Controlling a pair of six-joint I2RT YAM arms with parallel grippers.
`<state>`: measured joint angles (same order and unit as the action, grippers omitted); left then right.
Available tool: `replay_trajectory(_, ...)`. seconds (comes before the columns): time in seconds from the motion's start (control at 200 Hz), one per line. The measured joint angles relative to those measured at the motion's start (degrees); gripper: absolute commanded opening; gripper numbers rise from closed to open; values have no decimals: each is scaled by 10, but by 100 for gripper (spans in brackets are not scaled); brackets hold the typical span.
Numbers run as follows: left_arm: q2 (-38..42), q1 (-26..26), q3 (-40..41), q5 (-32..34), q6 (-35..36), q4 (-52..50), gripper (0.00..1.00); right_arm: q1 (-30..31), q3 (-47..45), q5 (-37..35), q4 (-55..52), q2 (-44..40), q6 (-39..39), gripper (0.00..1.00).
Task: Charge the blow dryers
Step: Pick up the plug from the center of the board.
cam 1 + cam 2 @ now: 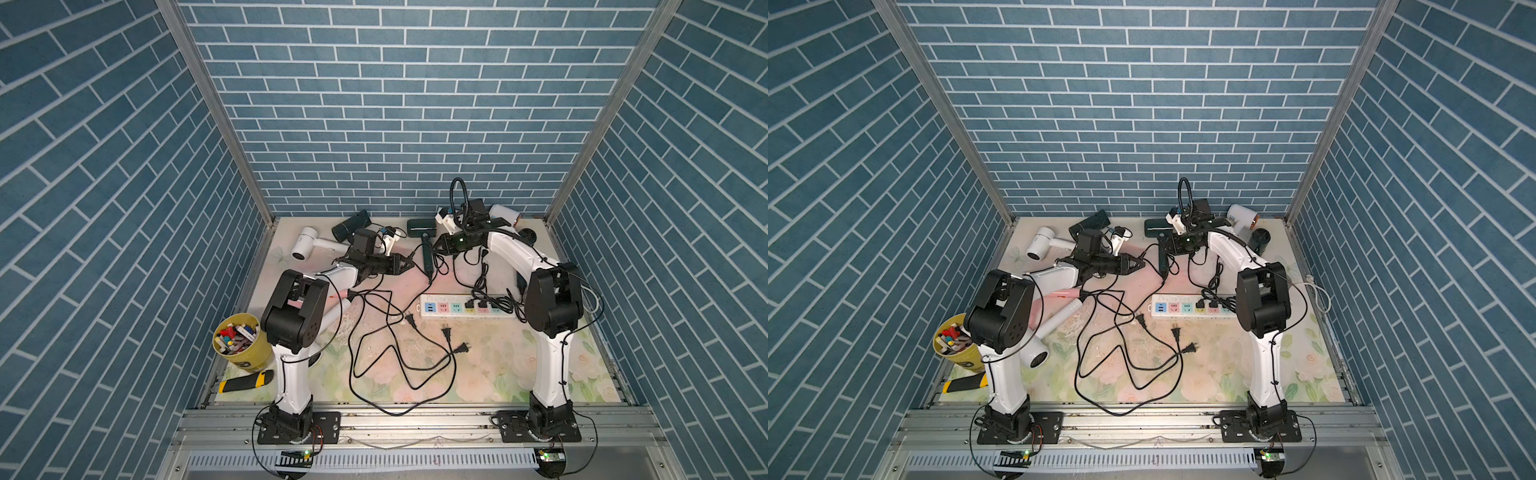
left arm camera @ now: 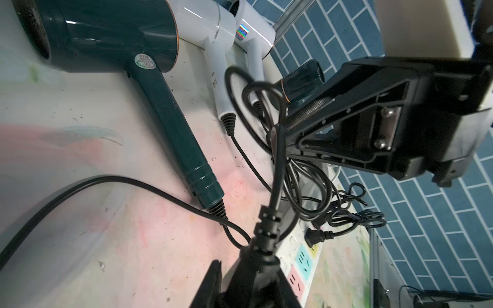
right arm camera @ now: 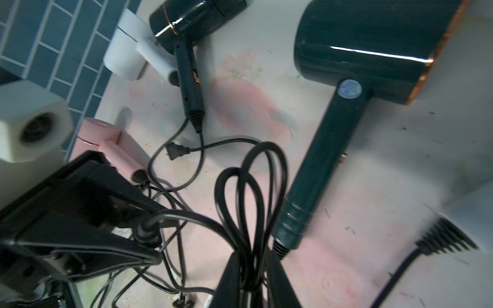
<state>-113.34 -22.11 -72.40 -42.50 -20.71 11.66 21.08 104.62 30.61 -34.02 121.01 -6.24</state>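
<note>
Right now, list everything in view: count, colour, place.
white blow dryers: four, white; two far right, one far left, one by left arm's base.
dark blow dryers: three, dark green; along the far edge.
pink blow dryer: one, pink; beneath the left arm.
power strip: one, white, pastel sockets; centre right.
loose plugs: three, black; before the strip.
cup of markers: one, yellow; near left.
utility knife: one, yellow-black; near-left edge.
left hand: shut on black cord's plug end.
right hand: that cord's loops between fingers.

The left arm (image 1: 291, 386) and right arm (image 1: 550, 374) pair white tapered links (image 1: 511, 249) with boxy black joints (image 1: 293, 309), thin black cables (image 1: 562, 361) alongside; the right end effector (image 2: 288, 130) is black, triangular, silver-screwed.
</note>
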Motion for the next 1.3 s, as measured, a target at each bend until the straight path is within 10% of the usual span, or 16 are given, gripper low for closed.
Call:
replay_trajectory(0.155,21,-28,-12,69,25,-39,17,-14,-55,-3,7,-42,-49,52)
replay_trajectory(0.6,40,-93,-92,162,73,-125,18,-23,-231,85,89,-249,-212,52)
replay_trajectory(1.3,58,-117,-64,186,103,-118,18,-18,-241,146,228,-151,-422,51)
